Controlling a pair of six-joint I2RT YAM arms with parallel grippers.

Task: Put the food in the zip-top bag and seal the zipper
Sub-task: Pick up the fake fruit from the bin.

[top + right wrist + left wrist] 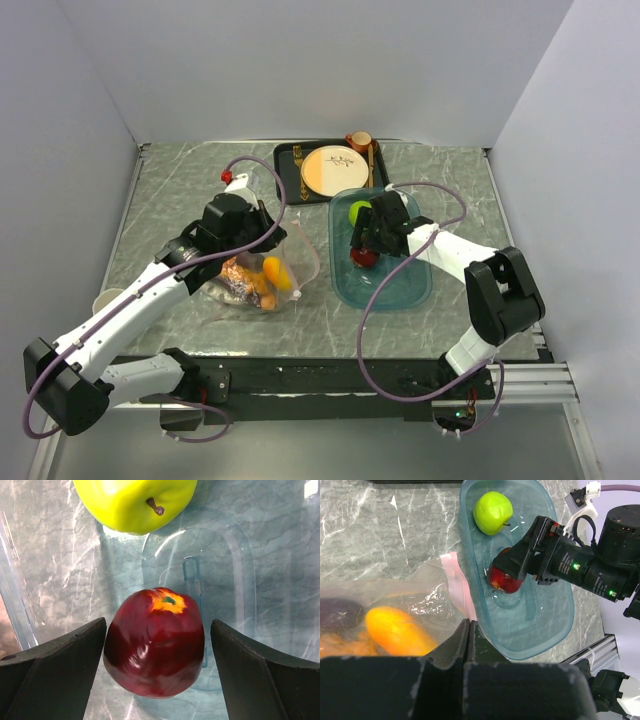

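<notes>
Right wrist view: red apple (155, 645) lies on the floor of the teal translucent tray (260, 580), stem end up toward the camera. The right end effector (159, 625) is open and straddles it. The left finger is at or almost at the apple's skin and there's a clear gap on the other side, so it isn't clamped. Green apple (135, 500) is in the same tray, just beyond the red one and apart from it.

Left wrist view: zip-top bag (420, 595) lies on the worktop just beside the tray's long wall. The zipper (457, 580), a pale pink strip, runs along the bag edge that faces the tray. Inside the film there's an orange-yellow piece (395, 630), with the purple eggplant (340, 615) next to it toward the far end of the bag. More orange-brown stuff is under them, too blurred to name. The left end effector (469, 630) is closed, fingers pressed flat together right where the pink strip reaches them, with the bag's edge pinched between the tips.

Top view: bag left of centre, tray right of centre, the two close together on the grey marbled worktop (180, 180). Behind them near the back wall is a black tray (290, 160). It carries a cream-and-orange plate (333, 170), gold cutlery (298, 170) and a small orange cup (359, 141).
</notes>
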